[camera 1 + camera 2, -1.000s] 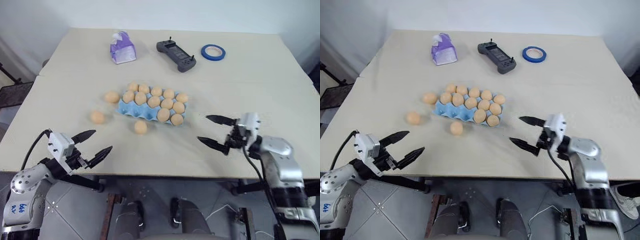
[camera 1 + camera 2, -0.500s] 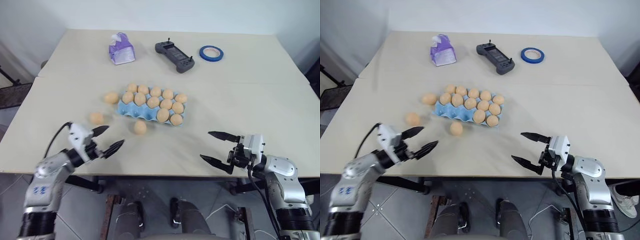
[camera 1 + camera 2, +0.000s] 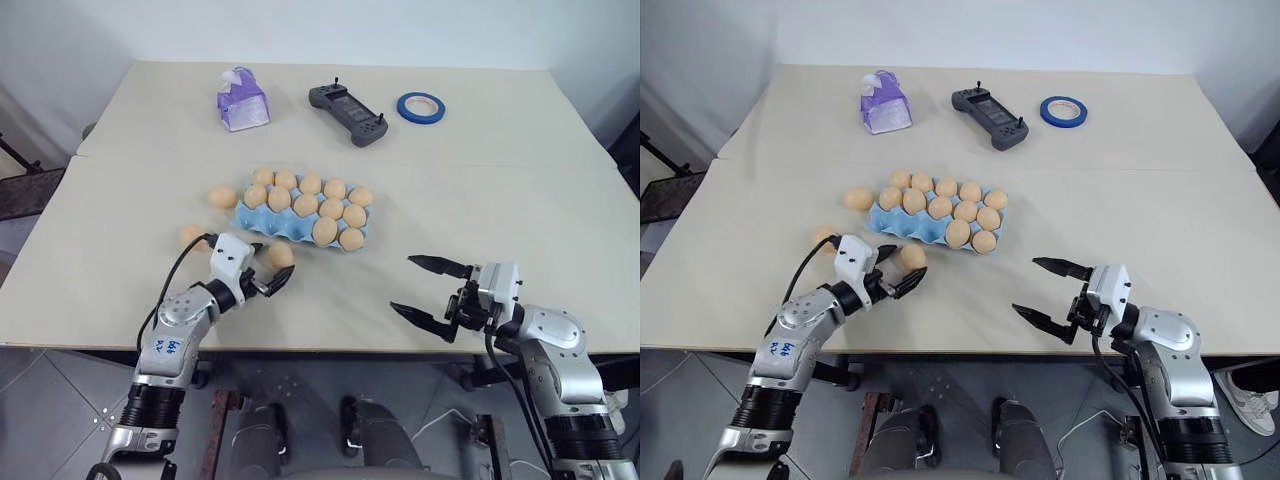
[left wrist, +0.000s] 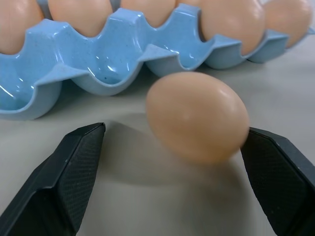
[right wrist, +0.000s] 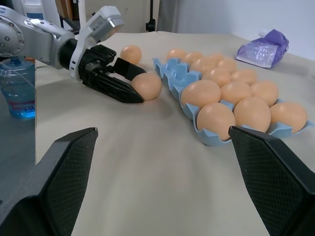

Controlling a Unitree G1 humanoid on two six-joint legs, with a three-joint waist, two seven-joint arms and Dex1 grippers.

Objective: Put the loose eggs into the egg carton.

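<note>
I have the left gripper point(image 3: 262, 271) released astride the loose egg point(image 3: 281, 255) at the egg carton's point(image 3: 262, 218) 6 o'clock edge. Next I must clench gently, then lift. Right gripper point(image 3: 430, 290) idles released.

Smooth matt eggs point(image 4: 197, 115), speckled blue moulded-plastic egg carton point(image 4: 98, 59), matt beige table point(image 3: 500, 180).

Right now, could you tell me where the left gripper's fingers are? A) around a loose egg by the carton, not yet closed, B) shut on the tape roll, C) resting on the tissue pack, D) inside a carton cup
A: the left gripper stands open, one finger either side of the egg lying on the table beside the carton.
</note>
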